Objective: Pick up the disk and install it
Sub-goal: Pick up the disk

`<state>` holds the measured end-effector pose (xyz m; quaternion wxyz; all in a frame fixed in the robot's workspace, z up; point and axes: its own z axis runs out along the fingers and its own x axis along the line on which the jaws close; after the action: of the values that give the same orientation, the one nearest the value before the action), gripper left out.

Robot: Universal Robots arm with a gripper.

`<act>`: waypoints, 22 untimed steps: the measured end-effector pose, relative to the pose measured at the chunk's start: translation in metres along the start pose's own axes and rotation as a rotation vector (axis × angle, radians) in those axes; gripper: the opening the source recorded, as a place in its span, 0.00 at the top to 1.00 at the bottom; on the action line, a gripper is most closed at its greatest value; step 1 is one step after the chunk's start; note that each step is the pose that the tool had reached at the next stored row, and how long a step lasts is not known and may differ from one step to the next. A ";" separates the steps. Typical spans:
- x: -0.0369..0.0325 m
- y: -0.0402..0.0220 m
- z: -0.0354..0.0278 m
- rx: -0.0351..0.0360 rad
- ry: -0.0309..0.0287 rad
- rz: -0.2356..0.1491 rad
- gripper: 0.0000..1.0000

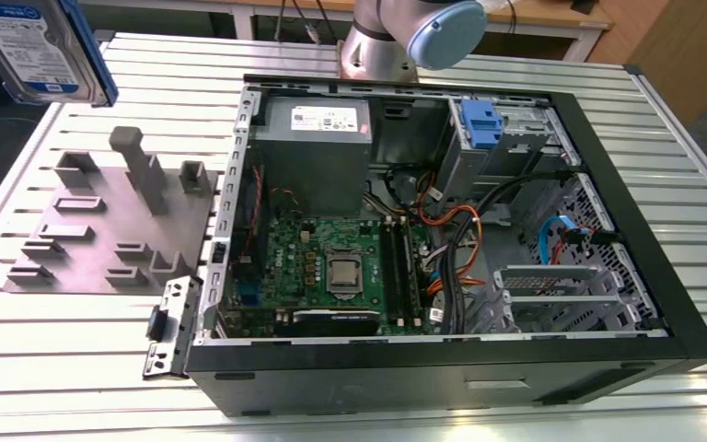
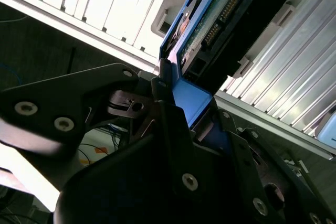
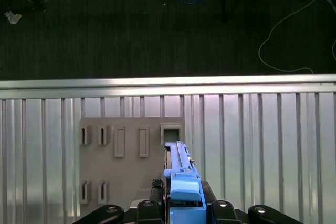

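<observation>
The black pincer pinched the flat silver, blue-framed disk edgewise, upper left in the exterior view. Judging by that narrow hold, it could twist loose onto the ribbed metal counter.

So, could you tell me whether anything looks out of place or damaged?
Nothing stands out: the disk sits straight in the claw, above the edge of the grey fixture plate, and the computer case lies flat on the table.

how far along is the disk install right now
Pickup looks done: the disk is raised clear of the grey fixture, clamped in the end effector. Install is left: the disk is well apart from the drive cage in the open computer case.
</observation>
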<state>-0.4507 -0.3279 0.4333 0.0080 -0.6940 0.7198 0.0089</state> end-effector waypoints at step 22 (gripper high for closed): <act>-0.0003 0.0000 -0.0124 0.0000 0.0000 0.000 0.64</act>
<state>-0.4507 -0.3279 0.4457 0.0080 -0.6940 0.7198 0.0089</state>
